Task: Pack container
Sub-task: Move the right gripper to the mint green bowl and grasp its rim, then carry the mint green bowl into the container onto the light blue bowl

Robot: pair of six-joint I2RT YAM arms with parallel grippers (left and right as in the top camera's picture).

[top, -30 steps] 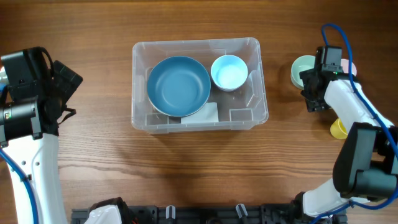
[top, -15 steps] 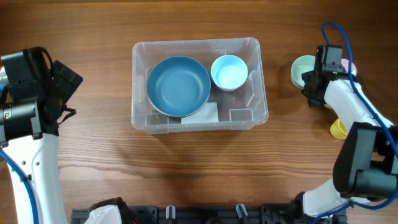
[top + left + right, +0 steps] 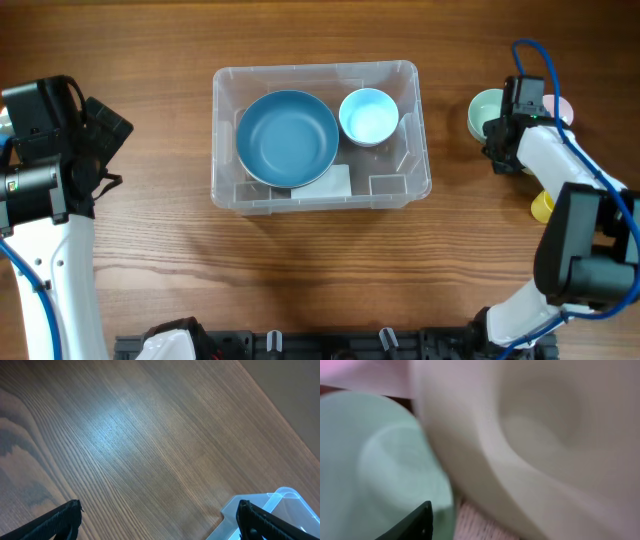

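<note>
Nearest, right of the container (image 3: pixel 418 160) and well apart from it, stands one yellow cup (image 3: pixel 543 207).

The container itself, one in number, sits mid-table. It holds two bowls: one large blue bowl (image 3: pixel 288 138) at its left, and one small light-blue bowl (image 3: pixel 368 115) at its far right corner. One white label (image 3: pixel 335 183) shows on its base.

Handling (judged): thin clear plastic, so light and smooth, with walls that are likely to flex. Take hold at the rim of a short wall, not mid-panel.

The left gripper (image 3: pixel 160 522) hangs left of the container with its fingers spread wide and nothing between them.

The right gripper (image 3: pixel 497 142) is right of the container, at one pale green bowl (image 3: pixel 375 475) beside one cream bowl (image 3: pixel 530 435). Whether its fingers grip either bowl cannot be told.

Farthest right lies one pink item (image 3: pixel 562 106).
</note>
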